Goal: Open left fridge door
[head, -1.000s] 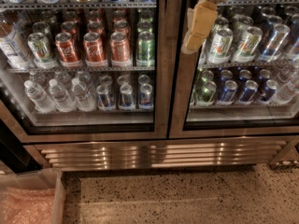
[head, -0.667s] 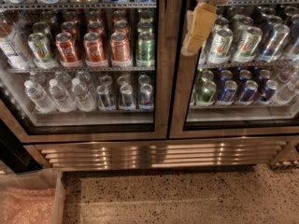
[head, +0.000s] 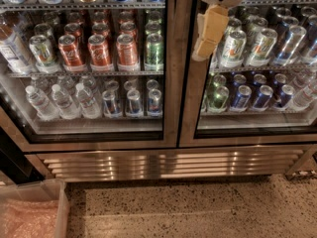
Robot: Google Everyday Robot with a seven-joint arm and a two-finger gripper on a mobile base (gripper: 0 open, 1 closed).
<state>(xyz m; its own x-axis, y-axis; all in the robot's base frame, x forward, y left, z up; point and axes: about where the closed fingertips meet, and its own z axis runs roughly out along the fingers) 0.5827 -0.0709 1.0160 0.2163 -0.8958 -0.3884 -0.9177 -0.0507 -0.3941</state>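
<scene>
The gripper [head: 204,48] hangs at the top of the view, a tan piece under a white wrist, in front of the left upright of the right door [head: 257,123]. Whether it is open or closed cannot be told, and nothing shows in its hold. Whether it touches the frame cannot be told either.

The left fridge door [head: 94,83] lies to the left of the gripper and reaches below it. Its steel edge stands just beside the gripper, and the door sits closed against its twin.

Behind its glass, level with the gripper, the front row holds five cans: one silver-green can [head: 42,51] farthest away, three red cans [head: 99,51] and one green can [head: 154,51] nearest. One shelf lower stand three water bottles [head: 63,102] and, nearer the gripper, three blue cans [head: 133,102].

To the right of the gripper, behind the right door, two silver-green cans [head: 246,46] stand in front, with darker cans past them. Below those, three dark blue cans [head: 262,97] show in the front row.

Well below the gripper, one ribbed steel panel [head: 168,162] runs under both doors, above a speckled floor [head: 198,212]. One clear bin [head: 62,207] with pink contents sits far down to the left.
</scene>
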